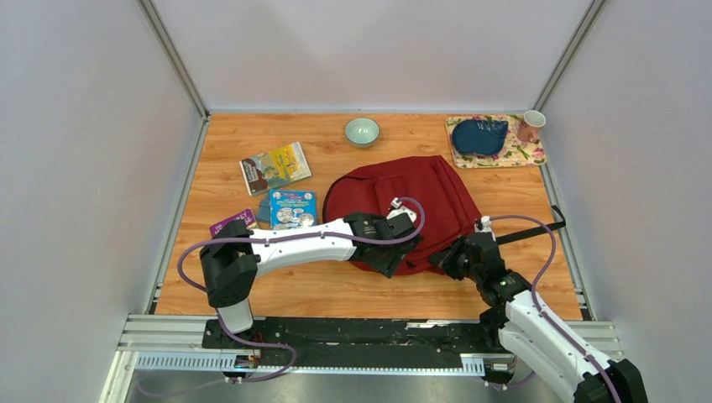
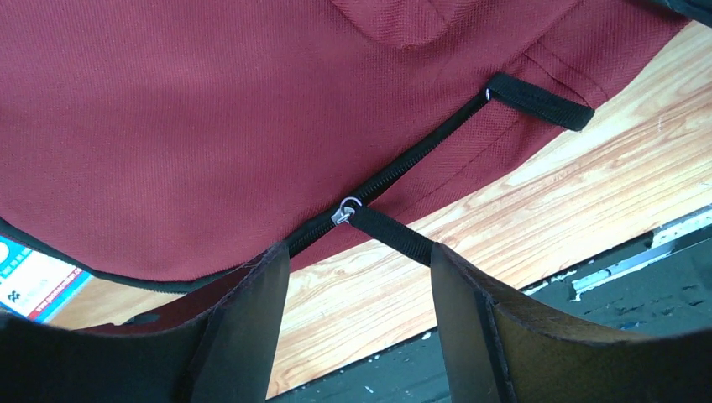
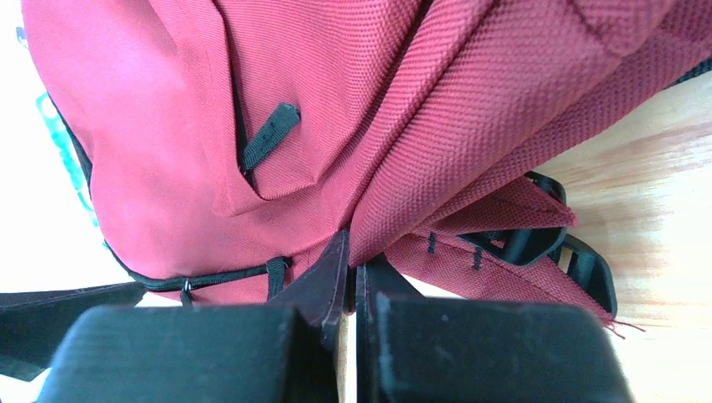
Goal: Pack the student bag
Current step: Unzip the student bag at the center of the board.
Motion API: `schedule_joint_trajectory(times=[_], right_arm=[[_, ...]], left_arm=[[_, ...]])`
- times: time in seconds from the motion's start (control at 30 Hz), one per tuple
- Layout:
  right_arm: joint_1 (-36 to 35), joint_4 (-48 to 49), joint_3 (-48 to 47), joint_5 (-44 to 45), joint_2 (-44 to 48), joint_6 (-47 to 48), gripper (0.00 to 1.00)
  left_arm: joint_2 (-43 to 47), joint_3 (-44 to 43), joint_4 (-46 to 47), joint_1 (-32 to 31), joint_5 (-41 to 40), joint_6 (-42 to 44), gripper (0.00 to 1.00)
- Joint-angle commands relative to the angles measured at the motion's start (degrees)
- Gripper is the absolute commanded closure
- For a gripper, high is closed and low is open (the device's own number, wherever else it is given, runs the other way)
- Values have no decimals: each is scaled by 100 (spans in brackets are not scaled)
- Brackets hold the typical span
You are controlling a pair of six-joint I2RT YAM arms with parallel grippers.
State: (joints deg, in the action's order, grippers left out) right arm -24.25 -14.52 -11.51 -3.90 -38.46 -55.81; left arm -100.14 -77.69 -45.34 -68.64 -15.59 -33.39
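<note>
Lying flat right of centre on the worktop [image 1: 336,285], your student bag [image 1: 395,197] was dark red, with its near edge towards the arm bases. The stretch of black zip seen from the left wrist was closed, so you could not see what the bag held. Its metal zip pull [image 2: 345,210] sat at the bag's edge, with a black pull strap [image 2: 395,235] trailing from it onto the wood.

Your left fingers [image 2: 359,252] stood wide apart just short of that strap, one on each side of it, and gripped nothing. Your right fingers [image 3: 353,260] were pressed together at the bag's near right corner, and a fold of the red fabric ran down into the pinch between their tips.

Left of the bag lay a blue book [image 1: 293,208], close to it, and a yellow-covered book [image 1: 274,167] further back. A purple item [image 1: 231,222] was partly hidden by your left arm. Behind the bag stood a pale green bowl [image 1: 362,131]. At the far right corner a floral mat [image 1: 520,155] carried a dark blue pouch [image 1: 479,136] and, beside it, a pink mug [image 1: 531,126], standing upright at the mat's far right end.
</note>
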Motion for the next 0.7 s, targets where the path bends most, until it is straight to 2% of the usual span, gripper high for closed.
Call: schedule_joint_trajectory(times=[0.0,0.2,0.33,0.37,0.53,0.57,0.67], right_arm=[[-124,160,-80,109,137,-105,100],[-229,143,-80,170,154,-123,100],[-264,152,-18,170,216,-132,100],[-273,152,-18,170,233,-140,100],[-273,160,26,135,277,-141,100],[-273,152,26,135,286,-141,100],[-282,143,26,135,286,-123,100]], left_arm=[[-50,-115,-81,-79,3,-379,30],[-120,-124,244,-149,214,-564,30],[-208,-19,227,-149,267,-581,34],[-208,43,262,-150,285,-590,39],[-94,351,509,-150,215,-581,49],[-111,342,491,-141,189,-573,55],[-102,334,421,-141,57,-546,63]])
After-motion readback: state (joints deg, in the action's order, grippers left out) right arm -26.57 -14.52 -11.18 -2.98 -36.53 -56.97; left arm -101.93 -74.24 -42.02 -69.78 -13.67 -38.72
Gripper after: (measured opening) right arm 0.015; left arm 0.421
